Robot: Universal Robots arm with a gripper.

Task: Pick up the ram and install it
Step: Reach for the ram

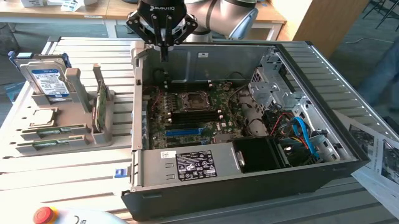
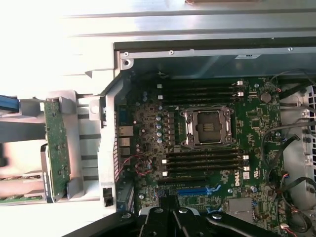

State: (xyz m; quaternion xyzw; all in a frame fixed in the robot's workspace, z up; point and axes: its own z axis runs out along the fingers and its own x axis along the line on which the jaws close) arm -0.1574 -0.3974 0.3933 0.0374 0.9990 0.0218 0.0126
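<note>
Ram (image 1: 55, 131): one of two alike, upright on its long edge in holder (image 1: 100, 135) on counter (image 1: 62, 175), long axis pointing toward case (image 1: 249, 182). Tool (image 1: 165, 57) farther back over case corner, pinched closed, empty; ram well apart, toward exterior view's left.

Bright daylight, with blown-out white glare in wrist view.

From where I stand the arm (image 1: 218, 14) runs out past the top of the exterior view, the red button (image 1: 45, 214) and the printed sheets (image 1: 380, 154) are clipped at its edges, and the ram (image 1: 60, 131) and the second stick (image 1: 53, 143) in the grey holder (image 1: 74, 84) are too small to make out chips or label. In the wrist view the claw (image 2: 170, 212) is cut off at the edge, and glare washes out the table (image 2: 49, 44) beside the case (image 2: 207, 59).
</note>
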